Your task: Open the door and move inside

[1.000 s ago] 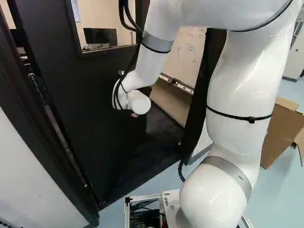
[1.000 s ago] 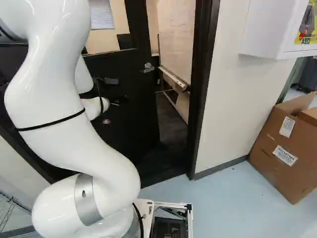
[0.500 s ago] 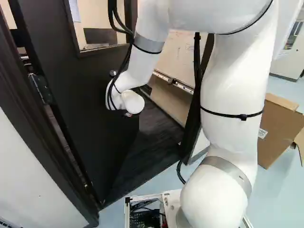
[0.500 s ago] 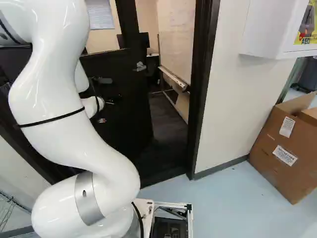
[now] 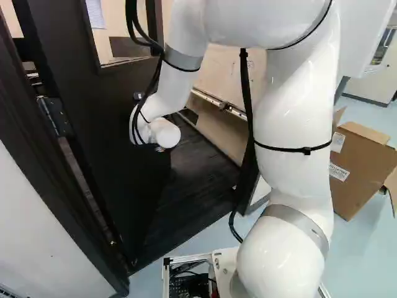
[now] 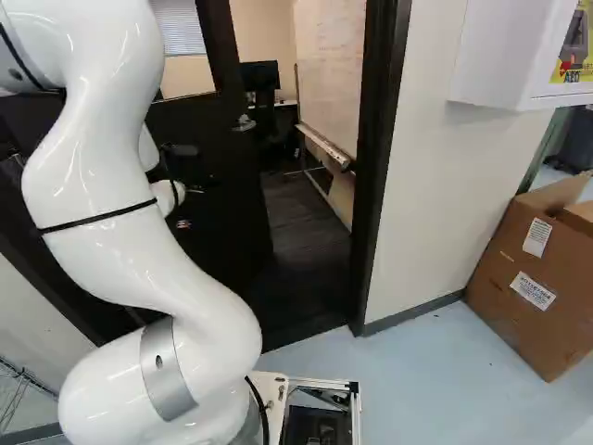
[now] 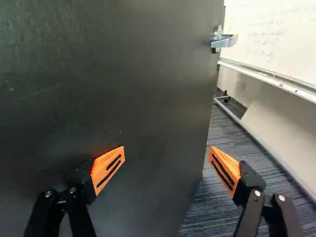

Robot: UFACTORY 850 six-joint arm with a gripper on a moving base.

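In the right base view the dark gripper [image 6: 200, 184] is hard to make out against the black door [image 6: 218, 213], beyond the white wrist. The door [image 5: 99, 130] stands partly open, swung into the room, its hinge side at the left of the left base view. In the wrist view the gripper [image 7: 167, 162] is open; one finger lies over the door's face [image 7: 133, 89], the other past its free edge. Whether a finger touches the door I cannot tell. The silver lever handle [image 7: 224, 41] is ahead of the gripper, near that edge, ungripped.
The doorway's right frame [image 6: 375, 167] stands beside a white wall [image 6: 431, 176]. Inside are a whiteboard [image 6: 331, 65] on a stand and dark flooring [image 6: 310, 232]. A cardboard box [image 6: 528, 278] leans at the right, below a white wall cabinet [image 6: 505, 51].
The door has swung further inward, widening the gap at its free edge. My arm has moved leftward in the left base view along with it. The base has not moved.
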